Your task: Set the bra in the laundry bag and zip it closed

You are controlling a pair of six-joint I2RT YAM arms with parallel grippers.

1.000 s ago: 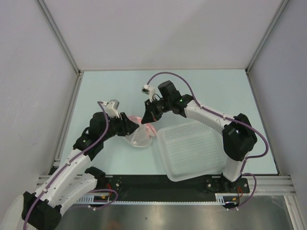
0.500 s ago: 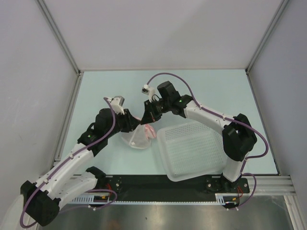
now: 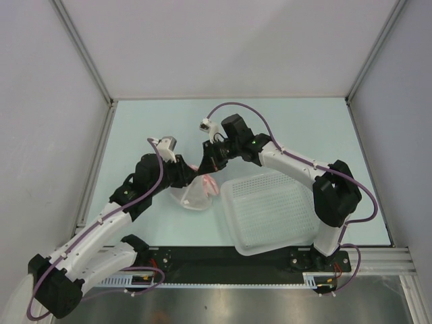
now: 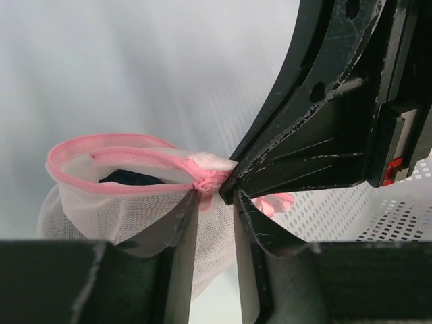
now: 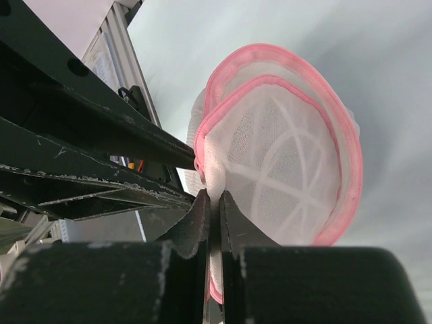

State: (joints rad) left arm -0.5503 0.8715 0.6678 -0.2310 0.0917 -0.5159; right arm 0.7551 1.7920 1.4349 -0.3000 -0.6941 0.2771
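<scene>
While right gripper (image 5: 212, 197) pinches it, the laundry bag (image 5: 283, 155) holds the bra (image 4: 130, 179).

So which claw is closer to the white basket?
Right. The right gripper pinches the laundry bag just off the basket's far-left corner; the left gripper is beyond it, further left.

My left arm (image 3: 98, 231) and right arm (image 3: 290, 162) are white shells with black joints, each trailing a purple cable (image 3: 233, 104). My left gripper (image 4: 214, 197) has black, scuffed, wedge-shaped fingers (image 4: 253, 270). A green light (image 3: 252, 141) dots the upper-centre wrist.
</scene>
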